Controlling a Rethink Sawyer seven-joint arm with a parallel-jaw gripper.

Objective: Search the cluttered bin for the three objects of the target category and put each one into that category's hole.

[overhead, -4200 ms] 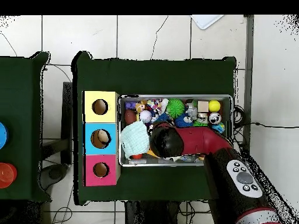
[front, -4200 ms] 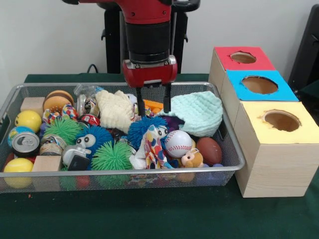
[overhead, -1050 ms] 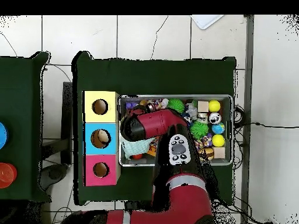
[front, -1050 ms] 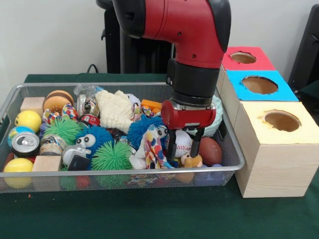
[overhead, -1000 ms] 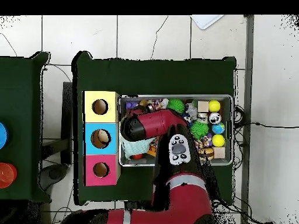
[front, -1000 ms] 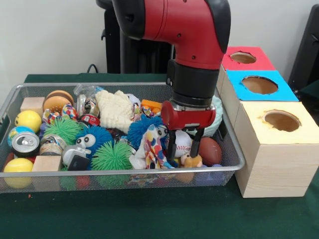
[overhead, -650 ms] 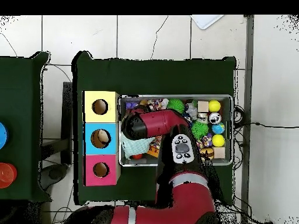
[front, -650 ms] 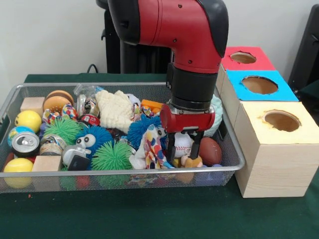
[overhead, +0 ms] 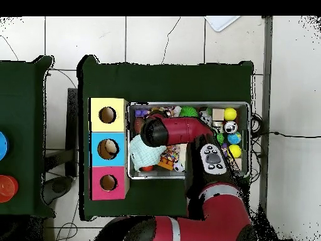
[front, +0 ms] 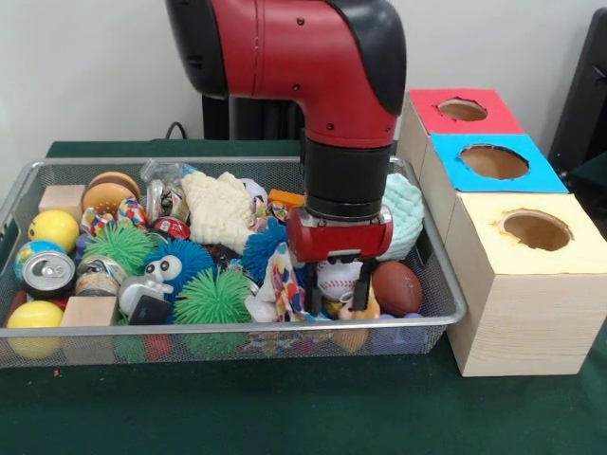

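The wire mesh bin (front: 19,190) is full of toys; it also shows in the overhead view (overhead: 188,104). My gripper (front: 338,292) is open and lowered into the bin's front right part. Its fingers (front: 314,292) stand on either side of the white baseball (front: 337,277). The tan-orange teddy bear (front: 369,309) lies just beside the right finger, mostly hidden. A soft toy with coloured patches (front: 283,284) lies left of the gripper. I cannot pick out a pale yellow figure. The red-topped box's hole (front: 463,109) is at the back right, and also shows overhead (overhead: 108,182).
Blue-topped (front: 494,161) and yellow-topped (front: 537,228) boxes stand in front of the red one. A brown football (front: 398,287), mint cloth (front: 406,210), cream cloth (front: 218,209), blue spiky ball (front: 264,248), green spiky balls (front: 212,299), a can (front: 48,273) and wooden blocks crowd the bin.
The arm has swung from the bin's back to its front right and come down. In the last second the gripper shifted slightly left and lower, from over the teddy to astride the baseball.
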